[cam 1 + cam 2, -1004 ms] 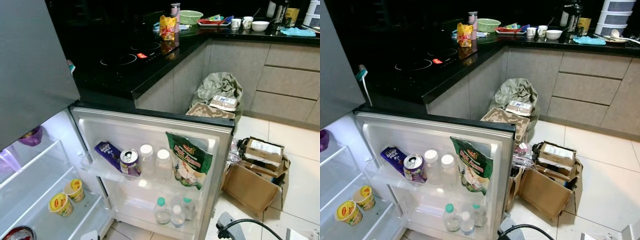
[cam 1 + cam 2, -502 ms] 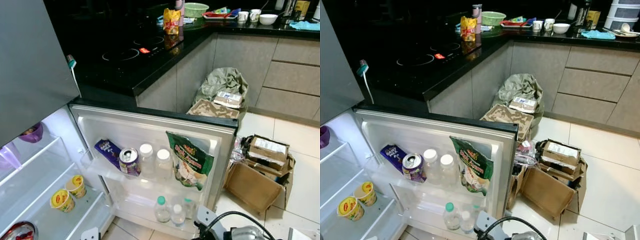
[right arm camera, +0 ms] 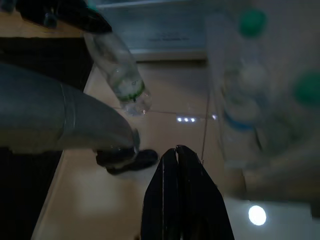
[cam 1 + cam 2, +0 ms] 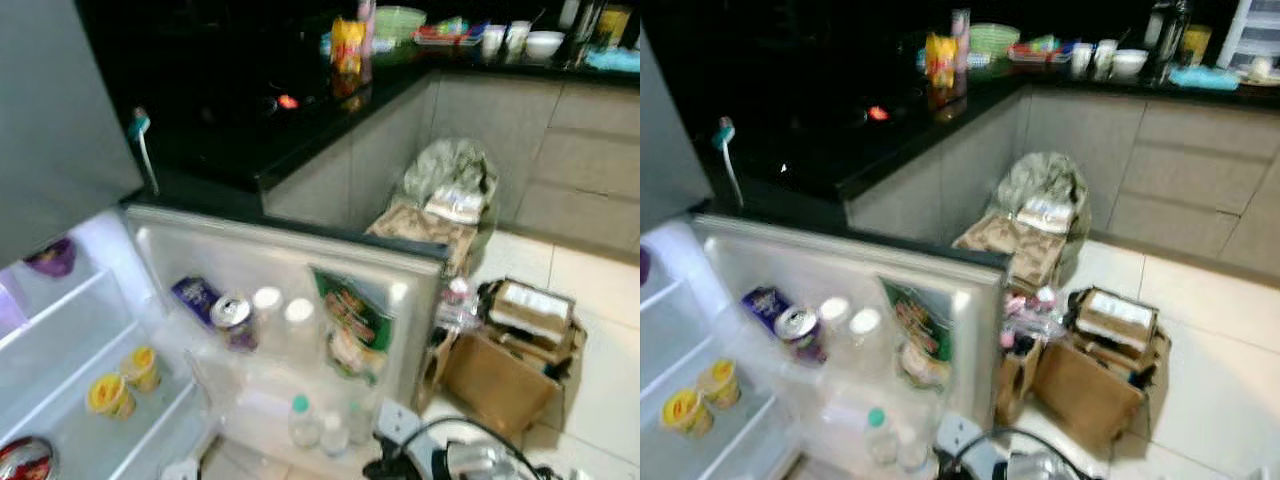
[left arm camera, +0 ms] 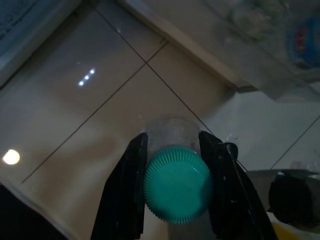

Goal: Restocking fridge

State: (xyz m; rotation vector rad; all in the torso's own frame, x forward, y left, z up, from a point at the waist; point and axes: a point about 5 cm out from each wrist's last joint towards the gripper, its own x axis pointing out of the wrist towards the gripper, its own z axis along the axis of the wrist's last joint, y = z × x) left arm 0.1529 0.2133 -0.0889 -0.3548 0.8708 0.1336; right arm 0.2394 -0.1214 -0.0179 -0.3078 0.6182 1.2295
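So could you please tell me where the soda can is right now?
The soda can stands on the open fridge door's upper shelf, between the purple chocolate bar on its left and two white-capped bottles on its right.

The left gripper point(image 5: 172, 170) hangs low over the floor tiles point(image 5: 90, 120), its two black fingers point(image 5: 125, 190) clamped either side of a bottle point(image 5: 172, 185) just under its green cap. The right gripper point(image 3: 180, 160) also points down at the tiles, its fingers pressed together with nothing between them.

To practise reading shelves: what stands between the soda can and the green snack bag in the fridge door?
Two white-capped bottles, seen in both eye views.
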